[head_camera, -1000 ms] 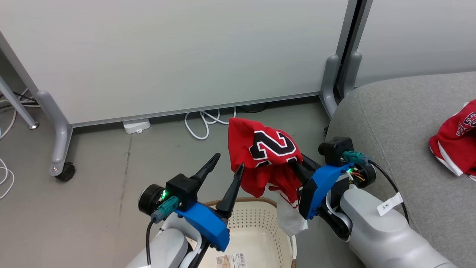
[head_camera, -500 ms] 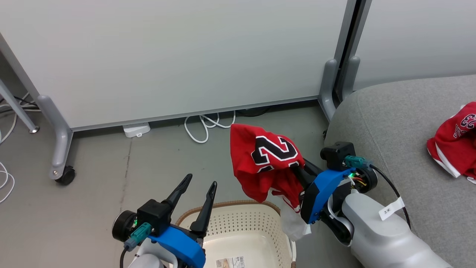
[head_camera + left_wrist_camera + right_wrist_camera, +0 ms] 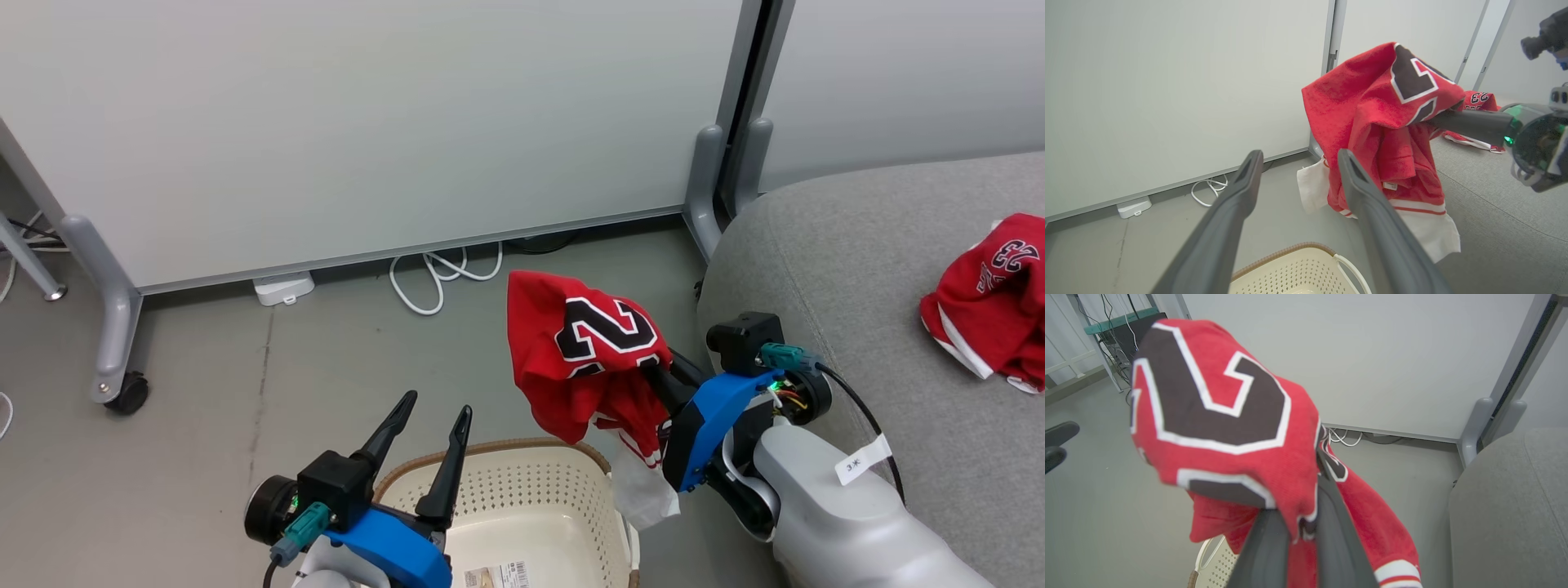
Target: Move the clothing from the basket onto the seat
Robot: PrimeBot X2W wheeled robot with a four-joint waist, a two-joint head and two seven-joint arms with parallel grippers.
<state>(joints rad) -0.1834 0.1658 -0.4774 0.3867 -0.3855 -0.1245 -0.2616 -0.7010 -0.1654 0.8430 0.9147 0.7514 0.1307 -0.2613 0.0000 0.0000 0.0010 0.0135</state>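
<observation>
My right gripper [image 3: 653, 374] is shut on a red jersey [image 3: 584, 347] with a black numeral, which hangs bunched above the floor past the basket's far right corner. In the right wrist view the cloth [image 3: 1220, 428] drapes over the shut gripper [image 3: 1300, 522]. The cream basket [image 3: 498, 478] sits at the bottom centre, and a paper label shows inside it. My left gripper [image 3: 437, 404] stands open over the basket's left rim, apart from the jersey [image 3: 1380, 122]. A second red jersey [image 3: 988, 302] lies on the grey seat [image 3: 816, 261] at the right.
White partition panels stand behind, with grey feet [image 3: 110, 327] on castors and a post [image 3: 706, 188] close to the seat's corner. White cables [image 3: 433, 278] and a white power block [image 3: 282, 287] lie on the floor along the panel.
My left gripper has drawn back down and left, away from the jersey, and stays open. The right gripper keeps the jersey in about the same place. The camera has shifted slightly.
</observation>
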